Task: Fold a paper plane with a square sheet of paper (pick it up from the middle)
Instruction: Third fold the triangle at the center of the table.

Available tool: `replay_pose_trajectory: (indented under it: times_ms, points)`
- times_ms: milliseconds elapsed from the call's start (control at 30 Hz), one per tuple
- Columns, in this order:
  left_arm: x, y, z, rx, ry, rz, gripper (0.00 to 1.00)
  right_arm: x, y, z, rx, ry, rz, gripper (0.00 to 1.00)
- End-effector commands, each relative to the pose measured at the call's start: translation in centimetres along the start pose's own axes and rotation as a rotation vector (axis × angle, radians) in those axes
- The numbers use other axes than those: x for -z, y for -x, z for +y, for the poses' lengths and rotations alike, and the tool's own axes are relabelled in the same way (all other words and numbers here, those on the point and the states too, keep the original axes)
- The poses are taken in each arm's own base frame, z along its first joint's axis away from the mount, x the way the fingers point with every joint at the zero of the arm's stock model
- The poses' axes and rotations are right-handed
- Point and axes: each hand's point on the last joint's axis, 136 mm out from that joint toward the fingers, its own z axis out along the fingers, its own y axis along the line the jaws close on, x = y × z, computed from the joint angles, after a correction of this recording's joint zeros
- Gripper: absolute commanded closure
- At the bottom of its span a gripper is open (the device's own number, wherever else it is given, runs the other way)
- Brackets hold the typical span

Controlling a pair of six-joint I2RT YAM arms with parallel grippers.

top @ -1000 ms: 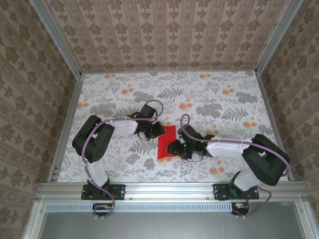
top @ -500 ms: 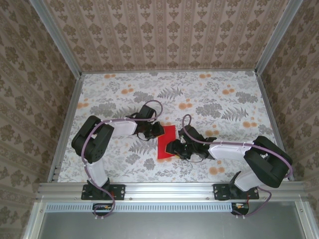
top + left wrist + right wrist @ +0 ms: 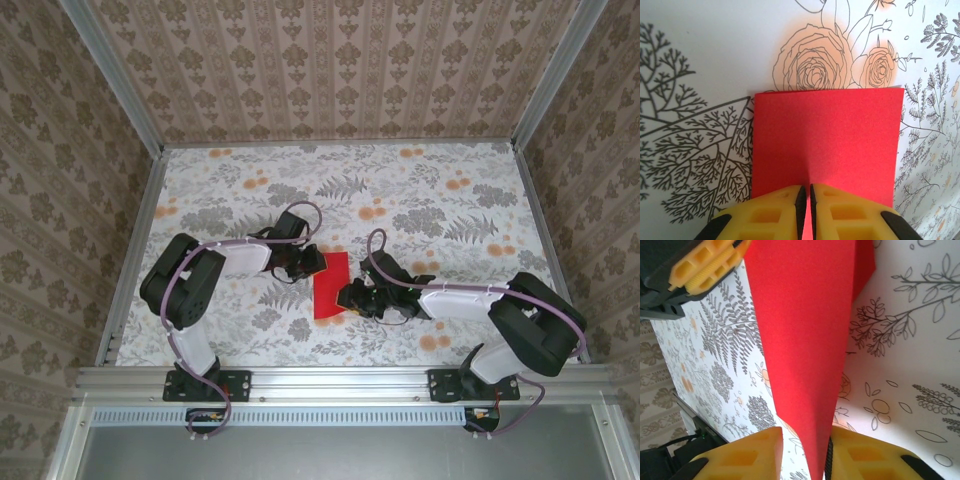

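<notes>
Left fingers (image 3: pixel 799 195) are clenched on the near edge of the red paper sheet (image 3: pixel 827 140), which is seen stretched ahead of them over the flowered worktop (image 3: pixel 700 60). Right fingers (image 3: pixel 771 442) are placed either side of another edge of the sheet; whether it is gripped there cannot be told.

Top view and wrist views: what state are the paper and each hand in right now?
square sheet of paper: folded over, not yet a plane, lying between both hands.
left hand: shut on the paper's near edge.
right hand: open, straddling a raised fold of the paper, with a gap on one side, not clamped.
</notes>
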Motion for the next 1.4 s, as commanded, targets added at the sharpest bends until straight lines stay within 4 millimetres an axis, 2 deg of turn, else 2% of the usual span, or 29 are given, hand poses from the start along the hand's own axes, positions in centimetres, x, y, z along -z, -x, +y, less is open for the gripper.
replay_pose_trajectory:
  times_ms: [0, 100, 200, 400, 467, 567, 867, 1133, 1367]
  points:
    - [-0.4, -2.6, 5.8, 0.089, 0.188, 0.064, 0.85, 0.4, 0.1, -0.6, -0.042, -0.025, -0.016, 0.83]
    - [-0.4, -2.6, 5.4, 0.082, 0.172, 0.067, 0.86, 0.7, 0.5, -0.6, -0.053, -0.058, -0.033, 0.93]
    - [-0.4, -3.1, 4.4, 0.057, 0.143, 0.081, 0.86, 1.2, 0.6, -0.7, -0.064, -0.098, -0.035, 0.98]
    - [0.0, -4.4, 3.1, 0.038, 0.119, 0.091, 0.87, 2.6, -0.7, -2.9, -0.097, -0.224, 0.010, 1.00]
    - [0.1, -4.9, 2.8, 0.033, 0.112, 0.100, 0.87, 3.6, -0.9, -2.7, -0.089, -0.227, 0.003, 1.00]
    - [0.0, -5.3, 2.5, 0.019, 0.108, 0.106, 0.87, 4.1, -1.0, -2.7, -0.086, -0.232, 0.005, 1.00]
    - [-0.4, -5.4, 2.8, 0.013, 0.123, 0.116, 0.87, 2.7, 0.2, 0.7, -0.060, -0.107, -0.004, 0.99]
    - [-0.5, -5.4, 2.9, 0.003, 0.128, 0.122, 0.87, 0.7, 1.4, 0.9, -0.055, -0.105, -0.018, 0.98]
    - [-0.4, -5.4, 2.9, -0.002, 0.133, 0.126, 0.87, -0.2, 2.1, 0.7, -0.056, -0.122, -0.036, 0.98]
